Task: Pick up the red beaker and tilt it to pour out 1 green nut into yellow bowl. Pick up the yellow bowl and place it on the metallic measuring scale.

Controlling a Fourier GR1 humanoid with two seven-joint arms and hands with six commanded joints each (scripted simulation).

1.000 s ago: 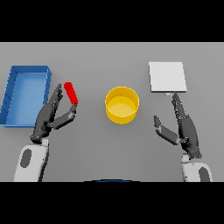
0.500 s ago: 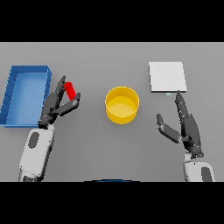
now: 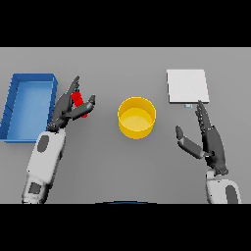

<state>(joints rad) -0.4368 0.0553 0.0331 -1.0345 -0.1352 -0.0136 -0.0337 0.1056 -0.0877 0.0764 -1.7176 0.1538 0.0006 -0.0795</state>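
Note:
The red beaker [image 3: 77,101] lies tilted on the grey table, left of the yellow bowl [image 3: 137,131]. My left hand [image 3: 63,113] reaches around it: straight fingers behind it, thumb in front, and part of the beaker is hidden. I cannot tell whether the hand touches it. I see no green nut; the bowl's inside shows only yellow. The flat metallic scale [image 3: 187,86] sits at the back right. My right hand [image 3: 210,142] is held open above the table, just in front of the scale.
A blue bin [image 3: 30,77] stands at the left edge of the table, close beside my left forearm.
My left hand has moved forward and to the right, so its fingers and thumb now flank the red beaker. The right hand has barely shifted.

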